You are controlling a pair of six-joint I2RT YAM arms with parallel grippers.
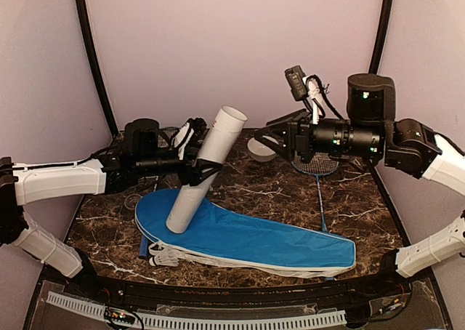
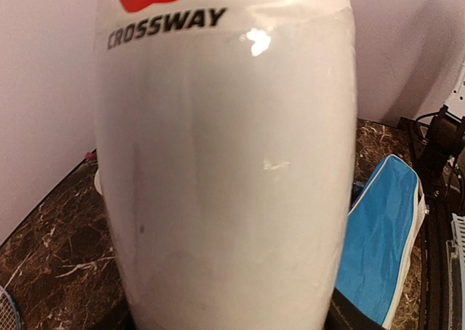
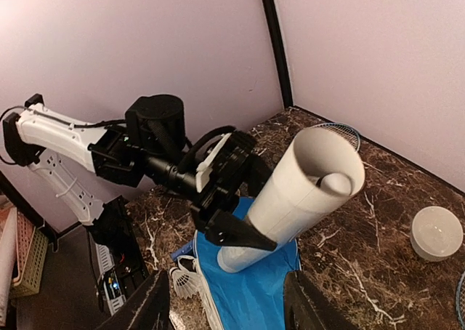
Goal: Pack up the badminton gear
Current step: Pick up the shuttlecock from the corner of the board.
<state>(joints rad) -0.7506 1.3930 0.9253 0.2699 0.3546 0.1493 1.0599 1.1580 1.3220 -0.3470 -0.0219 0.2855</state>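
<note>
Tube (image 1: pixel 218 142) aslant over cover's (image 1: pixel 254 239) left end

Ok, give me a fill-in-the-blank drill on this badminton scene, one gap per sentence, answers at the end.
1. The left tool is shut on the white tube, whose black print reads ____.
2. The tube's lower end rests on the ____ racket cover.
3. The right tool holds nothing; its jaws stand ____.
4. The small bowl on the table is ____ in colour.

Missing words: CROSSWAY; blue; open; white.
</note>
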